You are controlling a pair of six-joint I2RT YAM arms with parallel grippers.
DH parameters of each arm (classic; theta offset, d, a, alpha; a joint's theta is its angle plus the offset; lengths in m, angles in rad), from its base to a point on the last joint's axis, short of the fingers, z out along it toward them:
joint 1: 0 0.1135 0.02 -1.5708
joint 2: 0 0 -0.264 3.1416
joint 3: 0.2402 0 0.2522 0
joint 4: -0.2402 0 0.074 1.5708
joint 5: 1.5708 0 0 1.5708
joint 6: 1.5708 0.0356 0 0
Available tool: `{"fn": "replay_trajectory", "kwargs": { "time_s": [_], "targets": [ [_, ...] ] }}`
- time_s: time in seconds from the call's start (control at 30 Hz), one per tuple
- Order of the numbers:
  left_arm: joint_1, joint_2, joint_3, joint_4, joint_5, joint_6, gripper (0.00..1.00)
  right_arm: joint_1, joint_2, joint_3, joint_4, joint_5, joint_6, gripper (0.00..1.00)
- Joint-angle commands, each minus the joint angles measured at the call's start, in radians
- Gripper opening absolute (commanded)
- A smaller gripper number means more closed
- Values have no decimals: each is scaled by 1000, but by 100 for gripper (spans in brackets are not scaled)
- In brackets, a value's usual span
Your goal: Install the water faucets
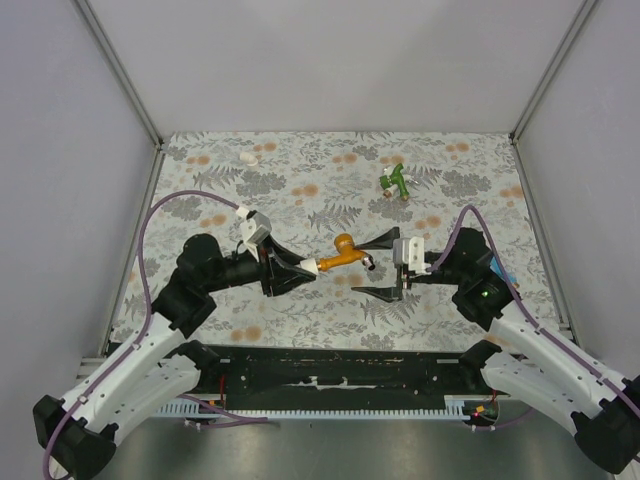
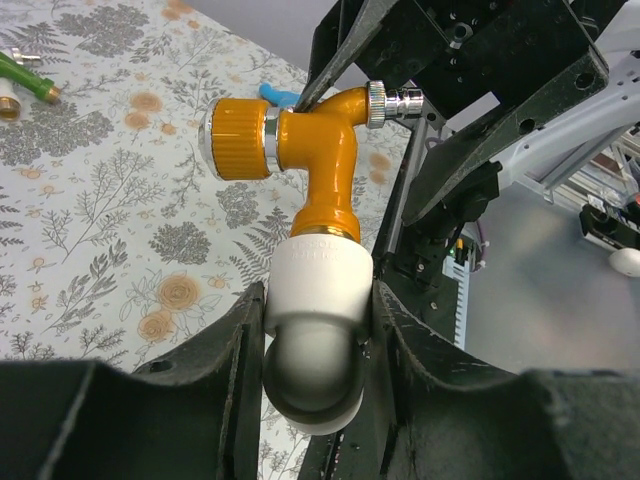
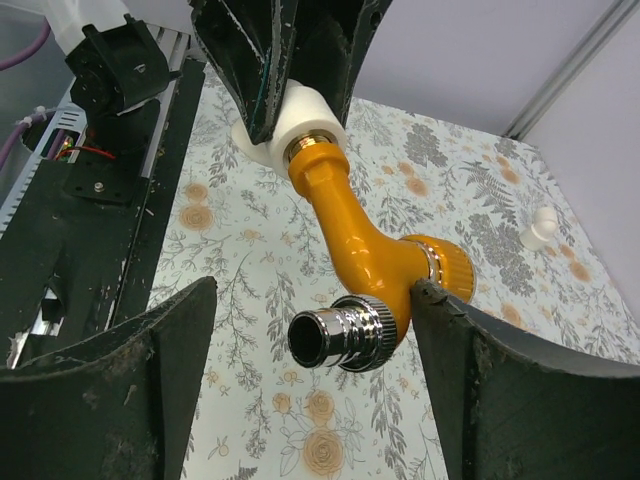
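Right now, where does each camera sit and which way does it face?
Top: above and behind, looking down on the table; left arm and right arm both show.
Left wrist: looks along the left gripper, shut on the white fitting, toward the right arm.
Right wrist: looks out through the open right gripper toward the left arm.
Shared: all three show the orange faucet; each wrist view shows the other gripper.

Centre frame is jammed: the left end effector (image 1: pixel 303 268), clamped on a white elbow (image 2: pixel 318 285) bearing the orange faucet (image 1: pixel 343 252), meets the spread fingers of the right end effector (image 1: pixel 363 266). Open patterned surface (image 1: pixel 300 195) runs across the upper middle. A green faucet (image 1: pixel 396 181) blocks the upper right, a small white fitting (image 1: pixel 250 157) the upper left, and enclosure walls (image 1: pixel 60 200) hem both sides.
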Motion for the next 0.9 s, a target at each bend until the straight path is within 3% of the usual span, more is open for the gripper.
{"fn": "replay_trajectory", "kwargs": {
  "time_s": [0.0, 0.23, 0.57, 0.67, 0.87],
  "targets": [
    [12, 10, 56, 93, 47, -58, 2, 2, -15, 54, 6, -34, -31, 84],
    [12, 65, 62, 168, 148, -110, 2, 3, 7, 63, 25, -52, -38, 83],
    [12, 82, 56, 248, 231, -142, 2, 3, 73, 112, 3, -139, -14, 71],
    [12, 68, 54, 249, 246, -116, 2, 3, 82, 115, 5, -142, 6, 60],
    [12, 21, 31, 190, 248, 17, 2, 2, 117, 132, 83, -91, 217, 23]
  ]
}}
